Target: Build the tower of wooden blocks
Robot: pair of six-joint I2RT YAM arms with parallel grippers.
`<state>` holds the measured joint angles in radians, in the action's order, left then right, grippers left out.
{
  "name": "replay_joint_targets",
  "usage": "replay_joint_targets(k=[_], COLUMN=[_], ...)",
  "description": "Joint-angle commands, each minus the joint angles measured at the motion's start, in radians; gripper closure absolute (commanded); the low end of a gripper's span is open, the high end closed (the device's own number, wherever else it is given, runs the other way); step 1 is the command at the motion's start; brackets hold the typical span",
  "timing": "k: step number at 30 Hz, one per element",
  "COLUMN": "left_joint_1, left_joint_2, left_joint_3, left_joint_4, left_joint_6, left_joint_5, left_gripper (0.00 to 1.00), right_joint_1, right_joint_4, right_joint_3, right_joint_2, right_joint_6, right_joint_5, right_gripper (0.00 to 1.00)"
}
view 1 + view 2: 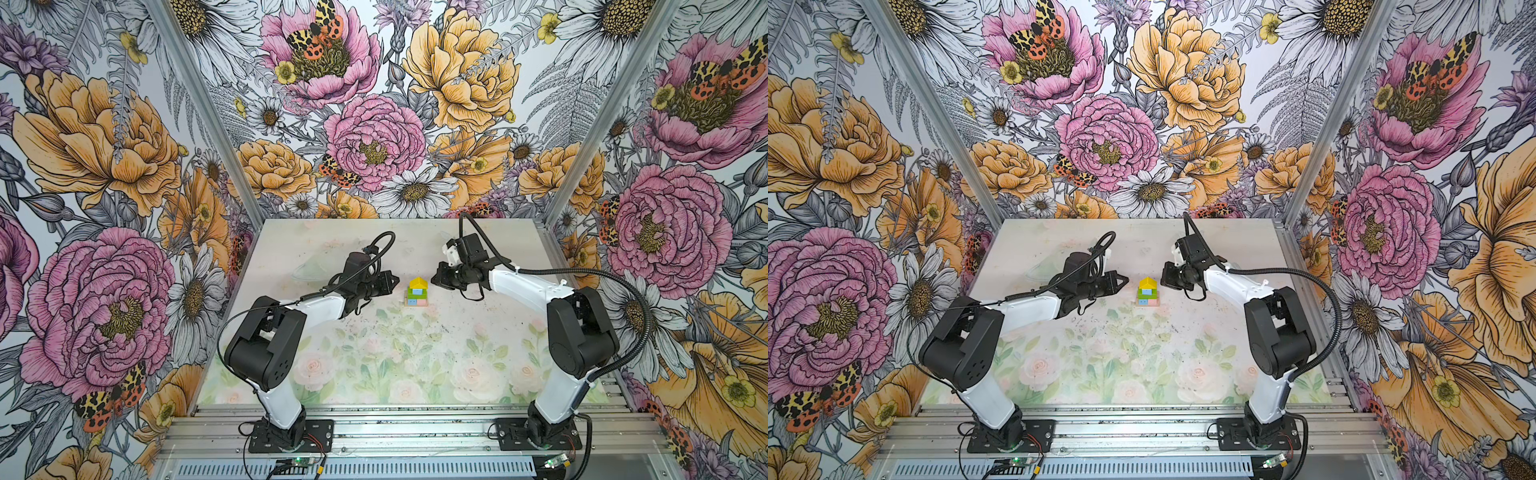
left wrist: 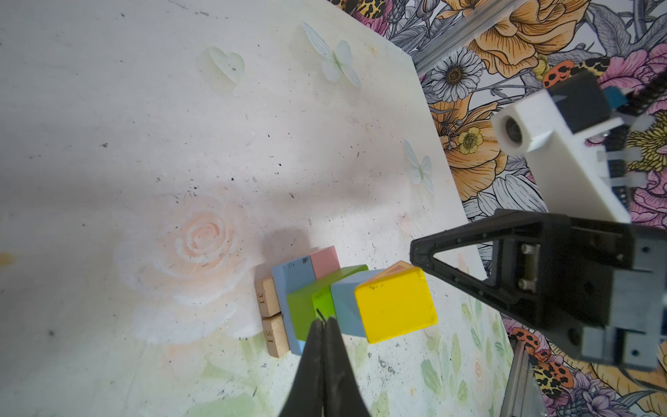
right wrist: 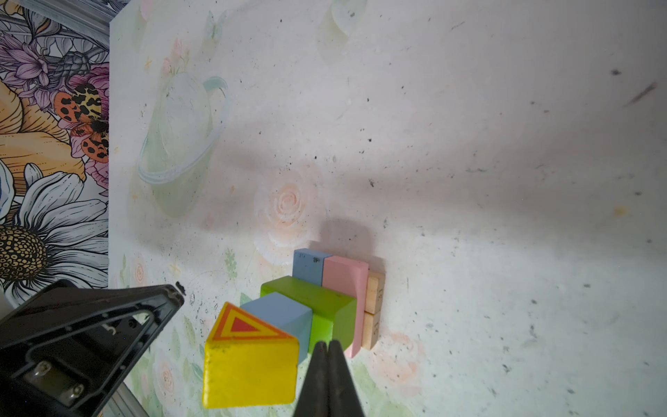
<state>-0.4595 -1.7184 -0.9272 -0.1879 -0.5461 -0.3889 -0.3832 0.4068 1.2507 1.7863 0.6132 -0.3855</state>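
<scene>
The tower [image 1: 417, 293] [image 1: 1147, 292] stands mid-table in both top views. In the left wrist view its wood blocks read from the bottom: two tan planks [image 2: 269, 299], a light blue brick [image 2: 290, 278] beside a pink brick [image 2: 325, 261], a green brick [image 2: 310, 303], a blue cube [image 2: 343, 307] and a yellow roof piece [image 2: 395, 307]. My left gripper [image 1: 397, 282] [image 2: 323, 321] hovers just left of the stack, shut and empty. My right gripper [image 1: 434, 277] [image 3: 326, 344] hovers just right of it, also shut and empty. Neither touches the tower [image 3: 306, 296].
The floral table mat [image 1: 374, 353] is bounded by flower-print walls, with aluminium posts [image 1: 208, 116] at the back corners. A metal rail [image 1: 415, 428] carrying both arm bases runs along the front edge.
</scene>
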Motion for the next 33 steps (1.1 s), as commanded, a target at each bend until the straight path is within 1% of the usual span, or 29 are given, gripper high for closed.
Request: replay_joint_targets(k=[1, 33], left_joint_1=[0.006, 0.005], left_joint_2=[0.024, 0.023], left_joint_3=[0.008, 0.005], left_joint_4=[-0.021, -0.02], left_joint_6=[0.015, 0.014], left_joint_5=[0.01, 0.01], left_gripper=[1.0, 1.0], right_joint_1=[-0.013, -0.026], right_joint_4=[-0.019, -0.019], right_joint_3=[0.009, 0.015], right_joint_2=[0.003, 0.016], right_joint_6=[0.01, 0.013], right_joint_5=[0.013, 0.011], right_gripper=[1.0, 1.0])
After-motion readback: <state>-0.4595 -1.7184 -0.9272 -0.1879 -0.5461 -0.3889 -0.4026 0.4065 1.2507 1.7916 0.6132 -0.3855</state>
